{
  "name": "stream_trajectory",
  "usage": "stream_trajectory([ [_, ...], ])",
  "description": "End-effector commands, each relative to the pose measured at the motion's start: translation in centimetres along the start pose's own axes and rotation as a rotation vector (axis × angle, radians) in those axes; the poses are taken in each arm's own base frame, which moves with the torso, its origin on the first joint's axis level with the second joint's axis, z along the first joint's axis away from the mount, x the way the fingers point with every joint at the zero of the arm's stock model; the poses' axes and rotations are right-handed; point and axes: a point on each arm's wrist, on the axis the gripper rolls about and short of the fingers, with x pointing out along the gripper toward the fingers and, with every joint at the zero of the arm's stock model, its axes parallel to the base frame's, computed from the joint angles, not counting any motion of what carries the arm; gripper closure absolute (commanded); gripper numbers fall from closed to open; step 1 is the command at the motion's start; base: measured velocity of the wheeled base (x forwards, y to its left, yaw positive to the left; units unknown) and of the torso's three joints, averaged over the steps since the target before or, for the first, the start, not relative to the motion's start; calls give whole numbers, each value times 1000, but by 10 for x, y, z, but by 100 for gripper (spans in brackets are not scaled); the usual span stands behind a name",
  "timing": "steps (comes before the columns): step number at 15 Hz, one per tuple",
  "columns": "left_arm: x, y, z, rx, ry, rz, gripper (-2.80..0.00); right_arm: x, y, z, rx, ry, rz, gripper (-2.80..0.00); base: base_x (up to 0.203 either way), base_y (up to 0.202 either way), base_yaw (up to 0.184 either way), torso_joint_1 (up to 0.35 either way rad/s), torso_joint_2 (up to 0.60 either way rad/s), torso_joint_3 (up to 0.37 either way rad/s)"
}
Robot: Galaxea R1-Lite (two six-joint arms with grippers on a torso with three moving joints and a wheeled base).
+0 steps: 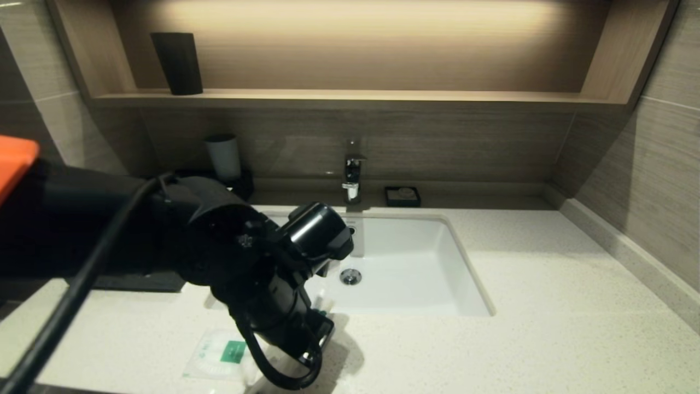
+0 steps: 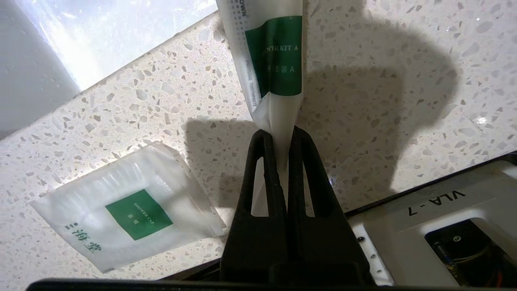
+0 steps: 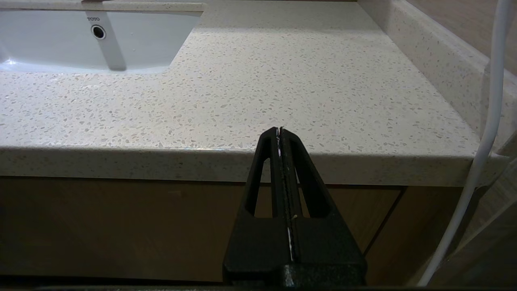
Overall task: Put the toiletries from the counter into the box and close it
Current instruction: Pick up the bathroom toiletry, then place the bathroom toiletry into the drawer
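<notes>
1. Low in the head view, left of centre, my left gripper (image 1: 322, 328) is clamped on the end of the long, slim, translucent packet with a green label (image 2: 274, 64), above the cream-white speckled stone worktop (image 1: 547, 306).
2. Beside it, at the lower left of that view, the flat square translucent packet with a green label (image 1: 221, 353) lies on the worktop, near the front edge.
3. Behind my left arm, at mid-left, only a dark strip of the low black box (image 1: 139, 282) shows.
4. My right gripper (image 3: 280, 133) is closed on nothing, parked before the worktop's front edge.
</notes>
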Motion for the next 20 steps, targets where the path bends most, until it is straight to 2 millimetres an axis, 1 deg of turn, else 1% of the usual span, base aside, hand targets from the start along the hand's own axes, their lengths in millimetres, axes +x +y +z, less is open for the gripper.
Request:
stream_trajectory([
  [1,-12,3,2,-20,-38,-4,0,0,0,0,0,0,0,0,0,0,0,0,0,0],
  [2,-19,5,3,-36,-60,-5,0,0,0,0,0,0,0,0,0,0,0,0,0,0],
  [4,-35,16,5,-74,-89,0,0,0,0,0,0,0,0,0,0,0,0,0,0,0],
  [6,-48,33,9,-129,-107,19,0,0,0,0,0,0,1,0,0,0,0,0,0,0],
  [9,-68,68,13,-234,-120,64,0,0,0,0,0,0,0,0,0,0,0,0,0,0],
  [10,-77,84,14,-281,-125,84,0,0,0,0,0,0,0,0,0,0,0,0,0,0],
  [14,-102,129,17,-414,-153,145,0,0,0,0,0,-1,0,0,0,0,0,0,0,0],
  [17,-106,163,25,-496,-161,190,0,0,0,0,0,-2,0,0,0,0,0,0,0,0],
  [18,-103,175,27,-522,-151,207,0,0,0,0,0,0,0,0,0,0,0,0,0,0],
  [20,-99,191,25,-523,-136,230,0,0,0,0,0,0,0,0,0,0,0,0,0,0],
])
